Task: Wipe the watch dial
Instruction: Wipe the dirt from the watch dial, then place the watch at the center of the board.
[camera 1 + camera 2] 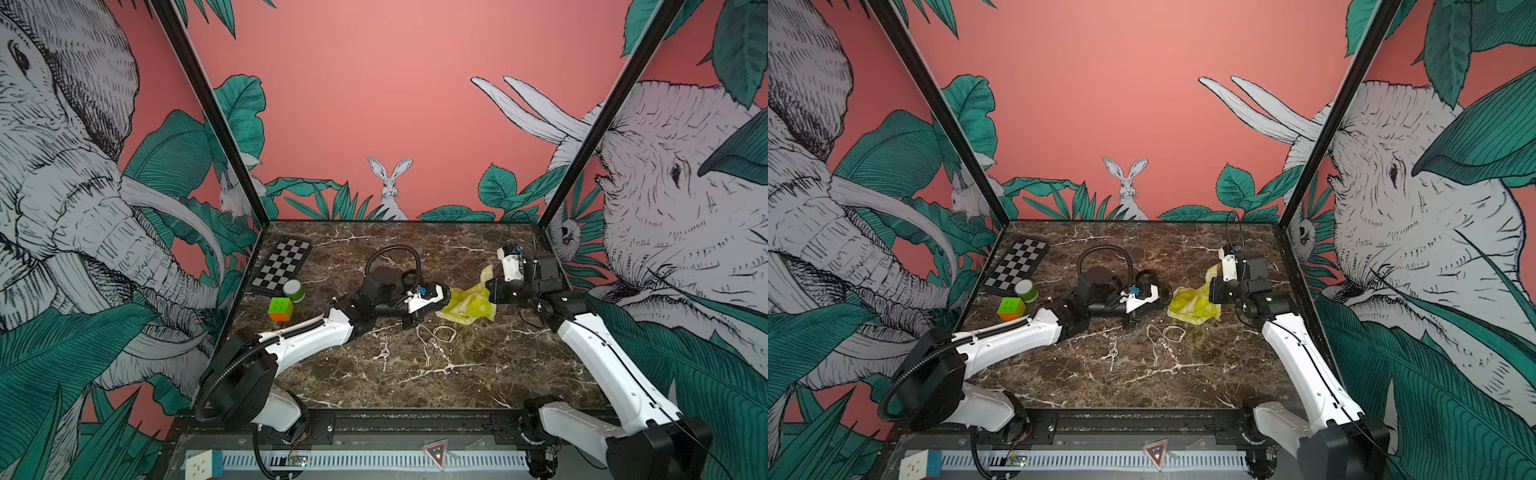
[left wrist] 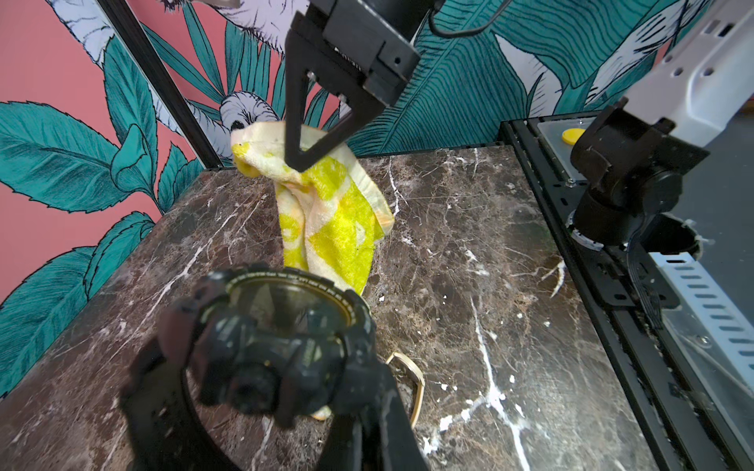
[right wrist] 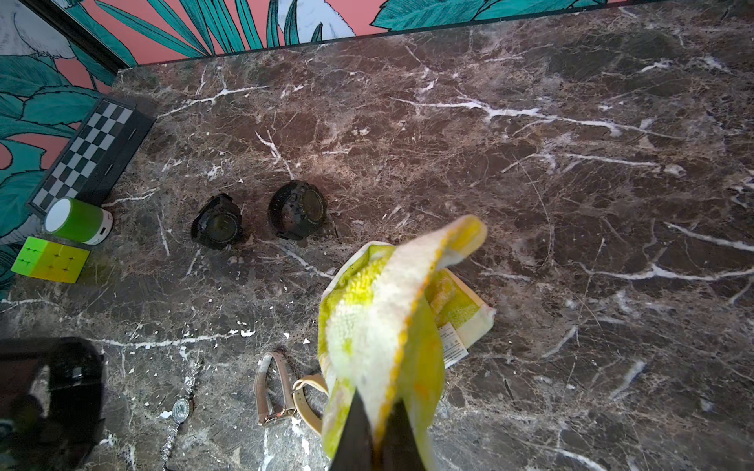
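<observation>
Both top views show the left tool (image 1: pixel 441 296) over the counter (image 1: pixel 478 374), just beside a yellow cloth (image 1: pixel 469 307). Left wrist view: that tool pinches a black watch (image 2: pixel 285 314) close before the cloth, whose corner the right tool (image 2: pixel 301 158) pinches. Right wrist view: the cloth drapes from that tool; two other black watches (image 3: pixel 298 210) lie on the counter.

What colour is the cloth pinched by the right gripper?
Yellow with cream-white patches and edging; the cloth shows best in the left wrist view.

R tool (image 1: pixel 1212 282) pinches yellow cloth (image 1: pixel 1192 307) by raised corner; L tool (image 1: pixel 1162 296) w/ black watch (image 1: pixel 1168 294) just beside
</observation>
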